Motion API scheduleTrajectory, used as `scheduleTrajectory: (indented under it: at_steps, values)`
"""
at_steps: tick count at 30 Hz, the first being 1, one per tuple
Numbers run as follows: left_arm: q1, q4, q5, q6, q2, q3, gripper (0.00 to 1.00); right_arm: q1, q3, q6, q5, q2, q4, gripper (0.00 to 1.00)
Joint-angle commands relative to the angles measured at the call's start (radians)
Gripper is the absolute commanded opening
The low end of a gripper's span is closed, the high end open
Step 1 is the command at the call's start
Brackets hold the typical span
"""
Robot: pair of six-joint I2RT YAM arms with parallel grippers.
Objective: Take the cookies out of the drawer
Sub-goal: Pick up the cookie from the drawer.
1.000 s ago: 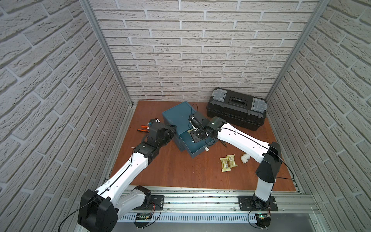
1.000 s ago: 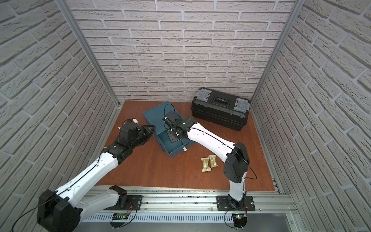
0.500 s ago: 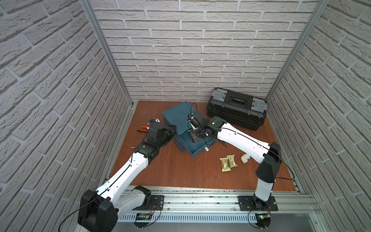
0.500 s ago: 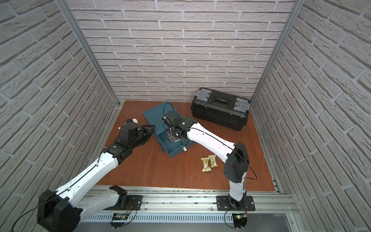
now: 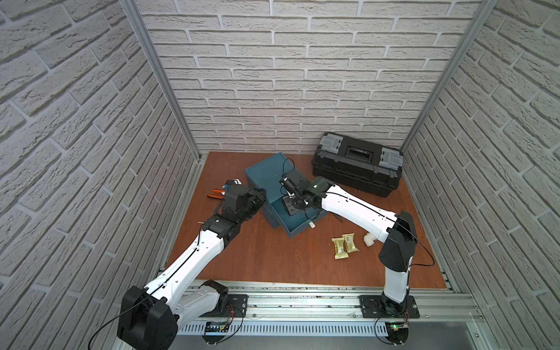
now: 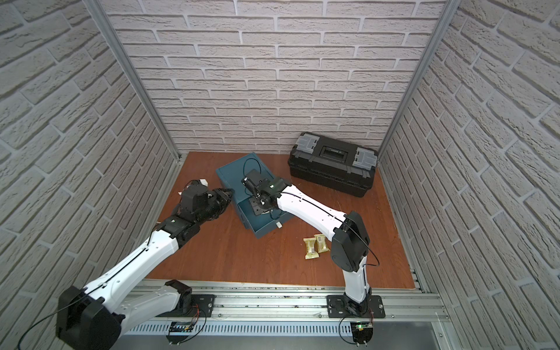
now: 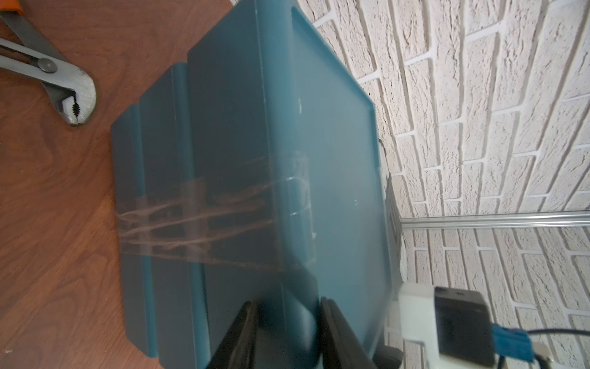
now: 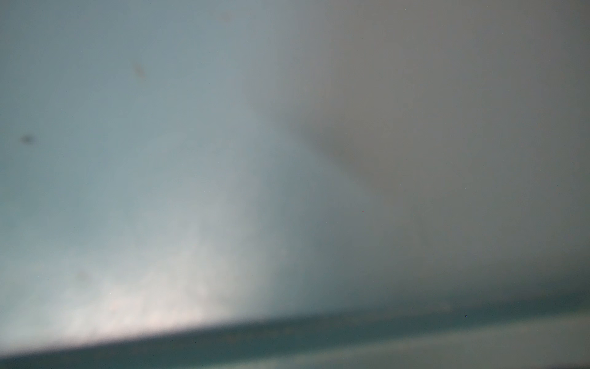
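The right claw (image 5: 293, 206) reaches down into the open drawer (image 5: 300, 225); its wrist view is all blur, so I cannot tell whether it is spread or pinching. The left claw (image 7: 287, 314) is pressed onto an edge of the blue cabinet (image 5: 266, 177). Two pale gold cookies (image 5: 344, 247) lie side by side on the table (image 5: 272, 260), near a white elbow (image 5: 369, 240)

White faux-brick walls (image 5: 303, 75) are enclosing the reddish wooden table (image 5: 257, 257), aluminium posts (image 5: 162, 78) standing in both corners beyond the left claw (image 5: 262, 194).
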Motion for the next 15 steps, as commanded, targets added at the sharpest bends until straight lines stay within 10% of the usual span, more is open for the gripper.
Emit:
scheduleTrajectory:
  at_steps: [1,15]
  values:
    - [0.0,-0.08,0.022,0.008,0.001,-0.014,0.36,0.004,0.023,0.02,-0.006,0.022,0.015,0.58]
    - [0.0,-0.083,0.017,0.007,-0.005,-0.015,0.36,0.005,0.026,0.004,-0.004,-0.007,-0.012,0.41]
